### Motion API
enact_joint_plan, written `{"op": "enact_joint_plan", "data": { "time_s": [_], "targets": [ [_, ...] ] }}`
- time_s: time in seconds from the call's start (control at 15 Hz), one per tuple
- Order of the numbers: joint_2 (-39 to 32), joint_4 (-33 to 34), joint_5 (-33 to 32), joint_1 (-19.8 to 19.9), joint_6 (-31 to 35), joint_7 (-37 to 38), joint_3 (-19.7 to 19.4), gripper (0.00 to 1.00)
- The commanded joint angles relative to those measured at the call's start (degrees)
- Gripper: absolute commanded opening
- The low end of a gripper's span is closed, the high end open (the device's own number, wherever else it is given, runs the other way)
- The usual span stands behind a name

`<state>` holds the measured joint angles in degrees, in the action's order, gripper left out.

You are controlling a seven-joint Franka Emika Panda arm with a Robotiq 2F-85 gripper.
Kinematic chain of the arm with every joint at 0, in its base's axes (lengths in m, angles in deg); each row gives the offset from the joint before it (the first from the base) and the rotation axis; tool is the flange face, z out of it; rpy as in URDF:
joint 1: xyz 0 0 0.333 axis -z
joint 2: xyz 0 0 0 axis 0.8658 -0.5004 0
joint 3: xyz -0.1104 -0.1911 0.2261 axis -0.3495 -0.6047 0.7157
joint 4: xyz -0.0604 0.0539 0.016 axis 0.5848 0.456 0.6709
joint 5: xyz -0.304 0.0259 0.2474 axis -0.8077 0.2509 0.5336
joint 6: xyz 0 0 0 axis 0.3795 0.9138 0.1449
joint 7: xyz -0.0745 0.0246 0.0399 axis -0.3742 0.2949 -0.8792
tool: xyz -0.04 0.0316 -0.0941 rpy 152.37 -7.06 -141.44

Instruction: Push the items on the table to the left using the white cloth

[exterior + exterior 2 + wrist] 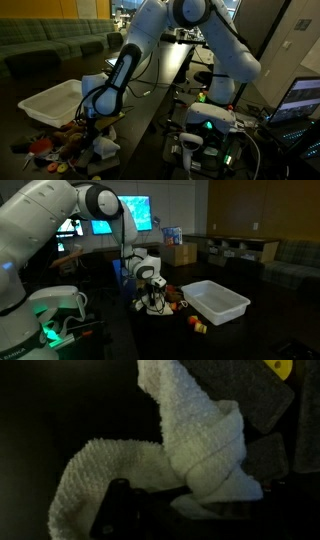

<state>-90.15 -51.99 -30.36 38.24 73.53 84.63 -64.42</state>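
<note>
The white cloth (205, 450) fills the wrist view, twisted and bunched between my dark gripper fingers (195, 502). The gripper appears shut on it. In both exterior views the gripper (93, 117) (151, 295) is low over the dark table, right beside a pile of small colourful items (58, 145) (176, 295). A pale crumpled piece (105, 147) lies by the pile under the gripper. A yellow item (286, 368) shows at the top right corner of the wrist view.
A white plastic bin (50, 100) (217, 301) stands on the table next to the pile. A small orange item (197, 323) lies apart near the bin's front. Monitors, cables and sofas surround the table.
</note>
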Motion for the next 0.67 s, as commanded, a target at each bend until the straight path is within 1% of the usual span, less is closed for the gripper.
{"op": "enact_joint_plan", "data": {
  "time_s": [0.0,0.13,0.27,0.47,0.6],
  "targets": [
    [5.06,-3.84,1.46,3.18,0.53,-4.2,1.69,0.0],
    [8.75,-7.35,1.98,6.46,-0.04,-7.82,2.91,0.0],
    [13.04,-11.96,3.4,11.43,-0.87,-12.69,4.77,0.0],
    [18.75,-17.69,7.21,19.19,-3.46,-19.98,6.84,0.0],
    [22.66,-21.12,9.64,23.6,-5.6,-24.66,6.45,0.0]
  ]
}}
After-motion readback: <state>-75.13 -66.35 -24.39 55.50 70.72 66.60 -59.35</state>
